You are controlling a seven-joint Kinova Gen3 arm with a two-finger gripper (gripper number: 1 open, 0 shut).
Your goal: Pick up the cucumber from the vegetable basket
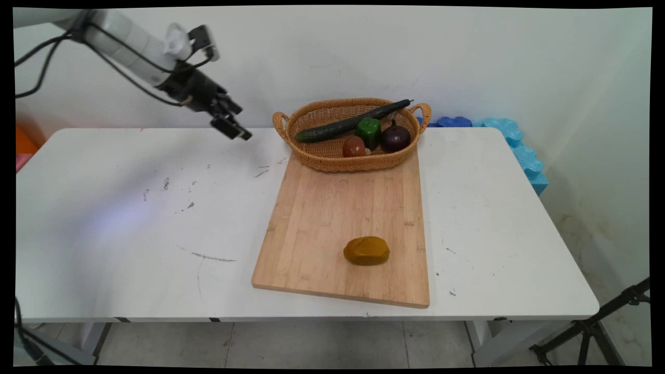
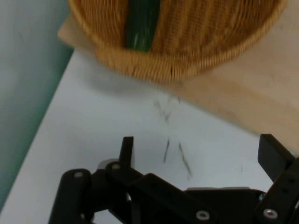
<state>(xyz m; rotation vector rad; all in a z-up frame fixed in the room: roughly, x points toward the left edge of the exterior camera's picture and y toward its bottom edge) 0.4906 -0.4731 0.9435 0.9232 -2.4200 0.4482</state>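
woven tan basket (image 1: 332, 158) with cucumber (image 1: 343, 124)

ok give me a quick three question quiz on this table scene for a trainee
1. True or false: the black two-finger gripper holds something.
2. Where does the yellow-brown lumpy potato-like piece lie? A) in the woven wicker basket B) on the pale wooden cutting board C) on the bare white table
3. Which long item rests across the basket, its tip over the rim?

Key: 1 false, it is open and empty. 2 B. 3 the long dark green cucumber.
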